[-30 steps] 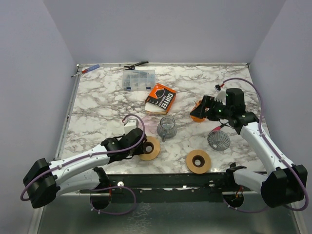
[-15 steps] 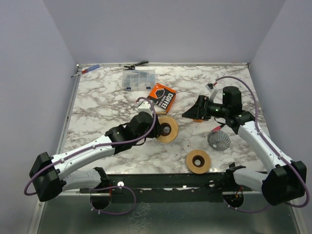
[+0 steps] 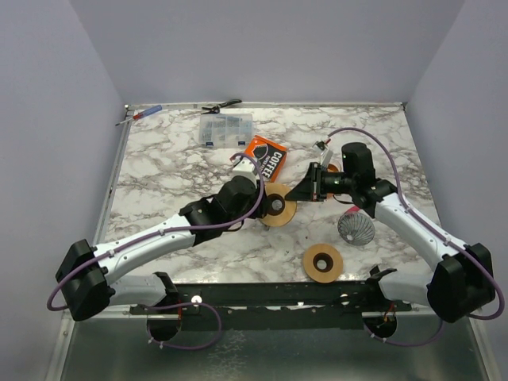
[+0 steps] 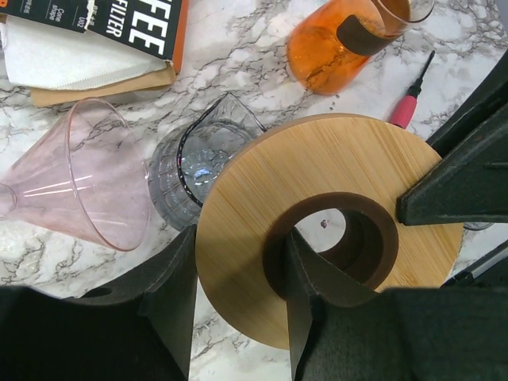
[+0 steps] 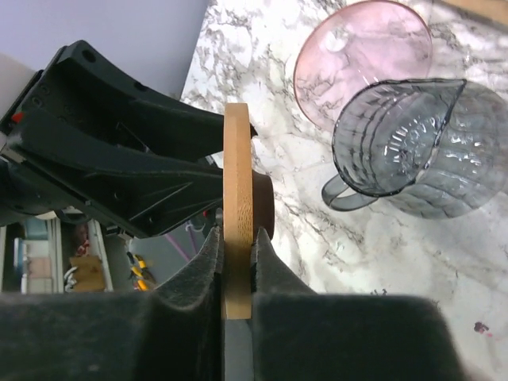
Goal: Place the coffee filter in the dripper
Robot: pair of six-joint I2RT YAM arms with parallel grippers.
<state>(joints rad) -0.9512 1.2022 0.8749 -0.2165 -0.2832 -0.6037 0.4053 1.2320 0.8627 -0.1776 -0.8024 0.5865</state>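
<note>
The coffee filter box [image 3: 264,159], orange and black, lies at mid-table with white paper filters [image 4: 71,59] sticking out of it. A grey glass dripper [image 4: 198,163] stands upright beside a pink cone [image 4: 87,175]; both also show in the right wrist view, the grey dripper [image 5: 405,147] and pink cone [image 5: 361,59]. A wooden ring [image 3: 278,205] hangs above them. My left gripper [image 4: 238,305] is shut on it, one finger through the hole and one outside the rim. My right gripper [image 5: 236,262] is shut on the ring's opposite edge.
A second wooden ring [image 3: 323,263] lies near the front and a wire cone dripper [image 3: 355,228] to its right. An orange carafe [image 4: 341,40] and a pink-handled tool [image 4: 409,99] sit behind. A clear organiser box [image 3: 226,129], pliers [image 3: 221,105] and a screwdriver [image 3: 143,115] are at the back.
My left arm carried the wooden ring from the front of the table up to the middle. My right gripper swung left to meet it and shut on the ring's edge.
</note>
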